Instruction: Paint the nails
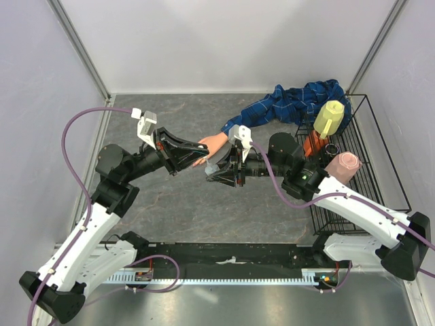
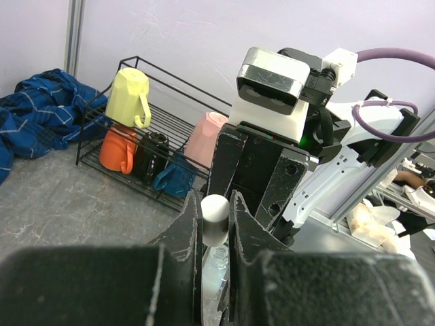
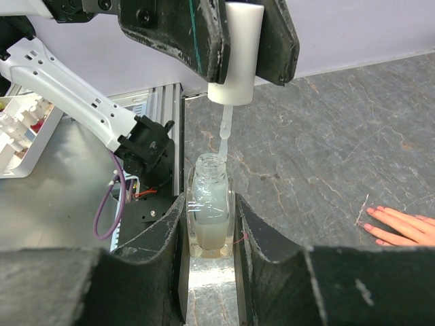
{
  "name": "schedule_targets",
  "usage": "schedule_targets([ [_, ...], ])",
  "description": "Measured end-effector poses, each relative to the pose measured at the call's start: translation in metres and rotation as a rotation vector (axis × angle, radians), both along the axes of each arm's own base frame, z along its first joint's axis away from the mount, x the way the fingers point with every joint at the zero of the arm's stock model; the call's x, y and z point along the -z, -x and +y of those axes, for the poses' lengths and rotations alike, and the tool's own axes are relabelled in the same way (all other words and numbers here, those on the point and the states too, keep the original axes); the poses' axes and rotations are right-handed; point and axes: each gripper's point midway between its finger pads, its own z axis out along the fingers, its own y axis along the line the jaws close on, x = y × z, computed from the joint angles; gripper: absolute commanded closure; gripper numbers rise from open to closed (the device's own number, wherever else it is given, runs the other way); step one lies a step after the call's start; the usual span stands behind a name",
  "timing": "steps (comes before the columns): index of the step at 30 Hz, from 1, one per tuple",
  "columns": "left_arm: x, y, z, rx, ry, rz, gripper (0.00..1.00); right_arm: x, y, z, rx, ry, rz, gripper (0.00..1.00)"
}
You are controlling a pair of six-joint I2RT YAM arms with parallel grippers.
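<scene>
The peach, skin-toned mannequin hand (image 1: 213,142) is lying flat, palm down, on the grey stone-patterned table (image 1: 177,210), near the middle of the workspace. It is sticking out of the sleeve of a crumpled blue plaid shirt (image 1: 299,102). In the top view its long axis is running from the sleeve at the upper right down to the fingertips at the lower left, so the fingers are pointing left and slightly towards the arm bases. In the right wrist view the small nails (image 3: 371,211) are showing pink at the fingertips and pointing left; they are lying well below the bottle and not touching it.

The right gripper (image 3: 211,207) is clamping a small clear glass bottle (image 3: 210,210) upright between its two fingers, high above the table. The left gripper (image 2: 215,224) is pinching the white cylindrical cap (image 3: 236,54) directly above that bottle. The thin translucent brush stem (image 3: 223,136) is hanging straight down from the cap, with its tip sitting at the bottle's open neck.

At the table's right edge a black wire rack (image 1: 380,183) is holding a yellow mug (image 1: 329,117), an orange mug (image 1: 314,142) and a pink mug (image 1: 342,166).
</scene>
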Motion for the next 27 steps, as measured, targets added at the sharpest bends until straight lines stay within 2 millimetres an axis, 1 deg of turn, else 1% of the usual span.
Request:
schedule_targets([
  [13,0.0007,0.0000,-0.0002,0.001,0.001,0.004,0.98,0.0038,-0.0013,0.0018,0.000,0.008,0.012,1.00],
  [27,0.0036,0.0029,-0.0005,0.015,-0.009,0.013,0.98,0.0037,-0.0012,0.0019,0.000,0.007,0.015,1.00],
])
